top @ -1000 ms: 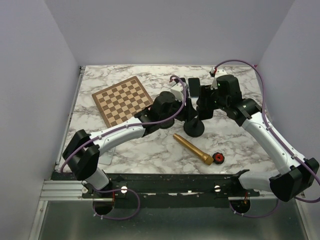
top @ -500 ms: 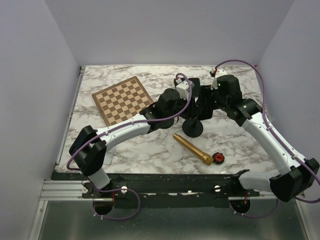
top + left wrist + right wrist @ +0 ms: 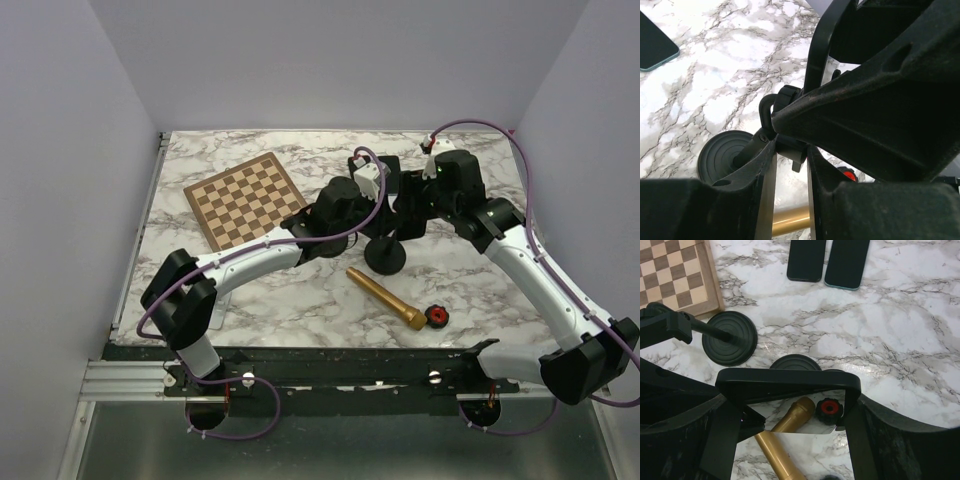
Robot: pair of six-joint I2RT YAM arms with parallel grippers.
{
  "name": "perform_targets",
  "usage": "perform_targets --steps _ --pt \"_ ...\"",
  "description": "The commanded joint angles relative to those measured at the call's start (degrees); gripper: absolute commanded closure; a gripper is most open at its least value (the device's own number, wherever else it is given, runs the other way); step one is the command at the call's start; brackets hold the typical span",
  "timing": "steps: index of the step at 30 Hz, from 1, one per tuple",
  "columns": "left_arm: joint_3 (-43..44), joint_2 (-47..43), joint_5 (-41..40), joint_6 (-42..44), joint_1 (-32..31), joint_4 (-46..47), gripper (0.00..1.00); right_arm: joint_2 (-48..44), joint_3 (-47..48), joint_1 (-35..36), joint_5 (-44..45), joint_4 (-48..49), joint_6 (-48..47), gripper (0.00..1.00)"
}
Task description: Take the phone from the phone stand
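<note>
Chessboard [image 3: 246, 200]: one, taken as reference.

Phones: three. A black phone [image 3: 806, 259] and a teal-edged phone [image 3: 846, 262] lie flat side by side, right of the chessboard. A black-rimmed phone [image 3: 788, 382] stands nearer than the chessboard.

Round bases: two. A stand base [image 3: 730, 337] sits just beside the chessboard's near corner. A second stand base [image 3: 796, 362], partly hidden, sits farther right.

Gold cylinder [image 3: 385, 298]: one. Red knob [image 3: 437, 316]: one. Both lie well apart from the chessboard.

White links [image 3: 250, 266], black joints [image 3: 335, 205], purple cables [image 3: 480, 124], black left hand [image 3: 790, 150], black right hand [image 3: 788, 400]
</note>
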Motion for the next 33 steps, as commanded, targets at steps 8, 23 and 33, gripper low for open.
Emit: perform_targets --steps 8,23,33 --pt "-4.12 -1.79 2.68 1.33 1.19 3.83 1.00 -4.99 -2.13 0.05 -3.01 6.60 -2.04 0.99" --pt "-9.06 -1.94 7.91 5.26 3.55 6.09 1.00 -8.95 -2.62 -0.31 -21.90 8.98 -10.28 0.99" --pt "-10.06 -2.04 8.68 5.53 4.85 6.72 1.00 -7.63 -1.52 -0.33 -28.40 6.22 -12.03 0.99"
